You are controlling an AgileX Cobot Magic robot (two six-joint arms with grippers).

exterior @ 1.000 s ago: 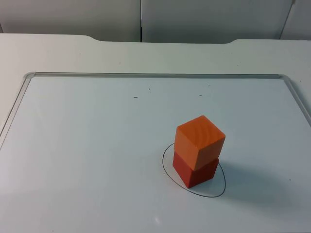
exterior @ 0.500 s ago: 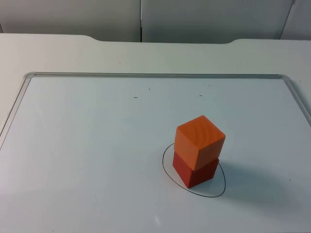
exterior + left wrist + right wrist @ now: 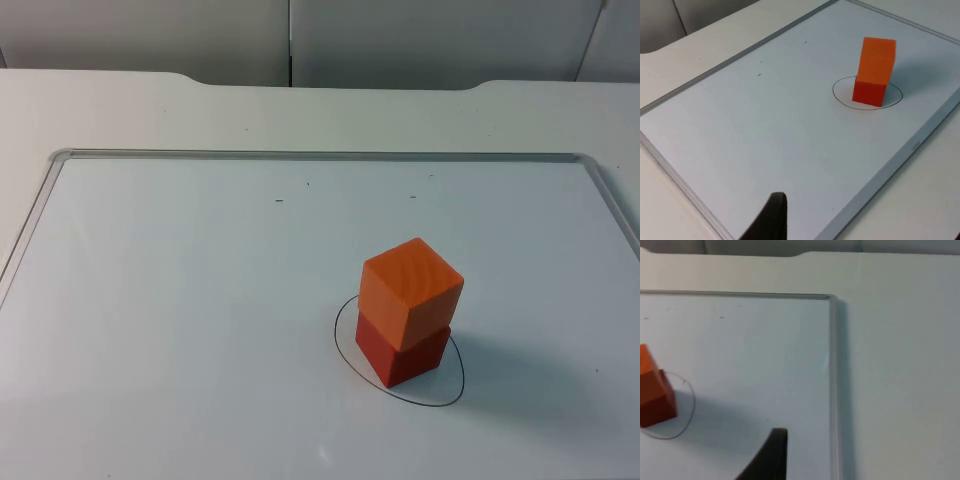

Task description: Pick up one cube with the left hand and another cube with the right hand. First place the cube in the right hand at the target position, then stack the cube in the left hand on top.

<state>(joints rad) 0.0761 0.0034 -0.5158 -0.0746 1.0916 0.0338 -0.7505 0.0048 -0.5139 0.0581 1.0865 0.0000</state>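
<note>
An orange cube (image 3: 411, 290) stands stacked on a red cube (image 3: 402, 355), a little askew, inside a thin drawn circle (image 3: 445, 398) on the whiteboard (image 3: 180, 300). The left wrist view has the same stack, orange cube (image 3: 876, 60) over red cube (image 3: 869, 93), well ahead of my left gripper (image 3: 865, 235). That gripper is open, holds nothing, and hangs back over the board's near rim. My right gripper (image 3: 865, 475) is also open with nothing in it, off to the stack's right by the board's edge, with both cubes to its side. Both arms wait.
The whiteboard has a raised metal rim (image 3: 320, 155) and lies on the white table top (image 3: 120, 105). A grey partition wall (image 3: 420, 40) closes the back. Tiny marks (image 3: 279, 201) dot the board.
</note>
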